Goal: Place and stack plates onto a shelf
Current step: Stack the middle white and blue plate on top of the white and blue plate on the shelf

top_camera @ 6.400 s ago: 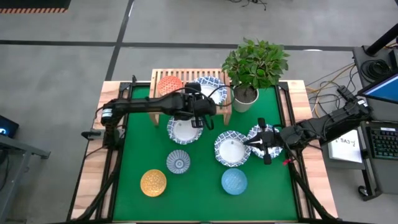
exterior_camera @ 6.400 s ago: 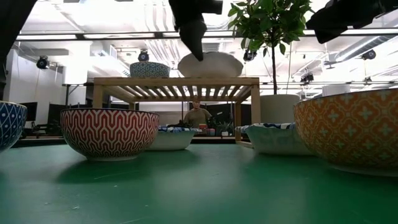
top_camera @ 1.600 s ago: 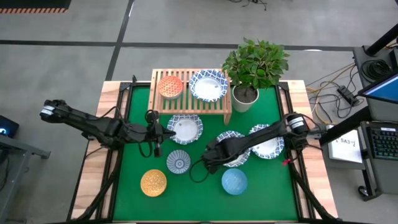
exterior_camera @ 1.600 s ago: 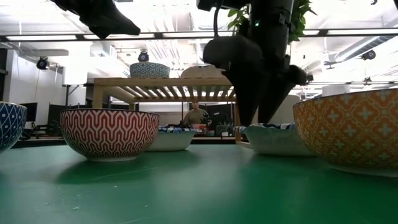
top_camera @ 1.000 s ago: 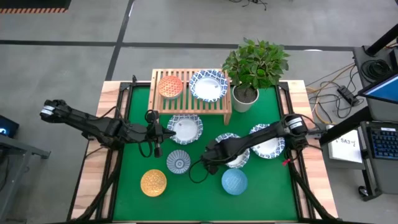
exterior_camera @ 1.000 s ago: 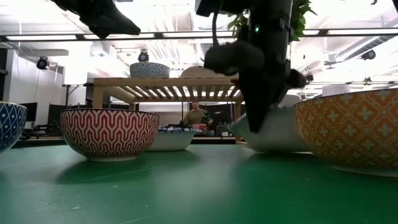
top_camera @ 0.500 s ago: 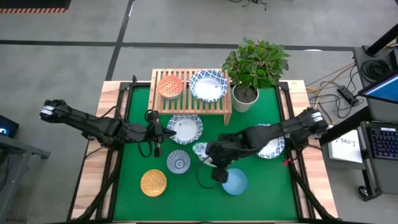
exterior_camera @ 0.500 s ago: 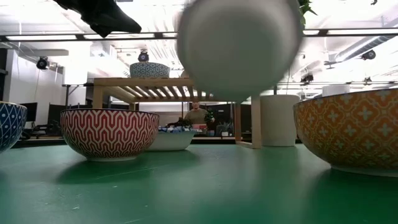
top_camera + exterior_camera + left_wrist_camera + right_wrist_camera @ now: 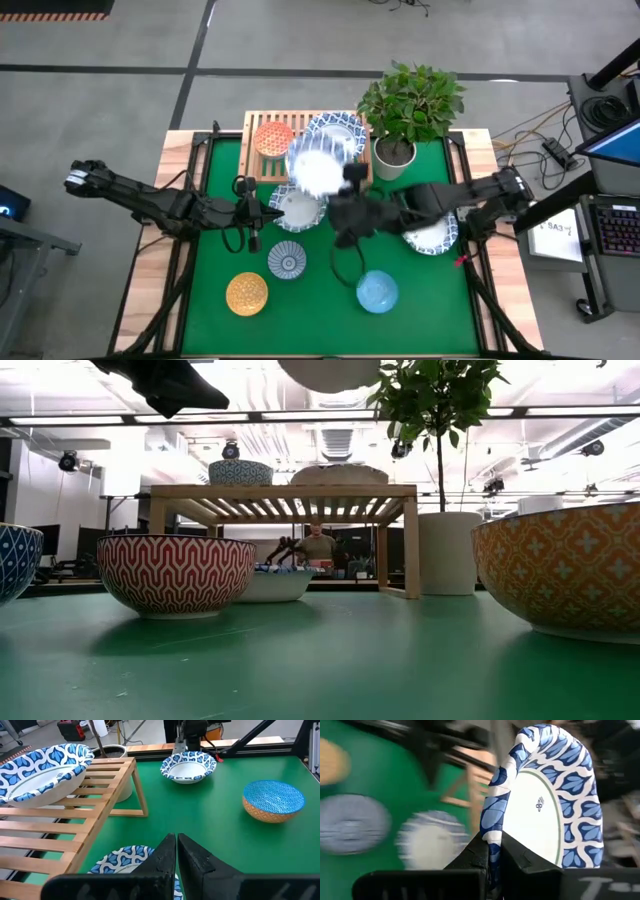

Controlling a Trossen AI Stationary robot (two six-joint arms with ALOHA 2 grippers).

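Potted plant (image 9: 410, 105); probably a monitor (image 9: 612, 135)

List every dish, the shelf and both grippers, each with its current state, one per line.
Right gripper: shut on lifted plate.
Lifted plate: held by its rim, off the table.
Left gripper: shut, empty.
Shelf: holds two dishes.
Orange dish: on shelf.
Patterned plate: on shelf.
Yellow dish: on table.
Light blue dish: on table.
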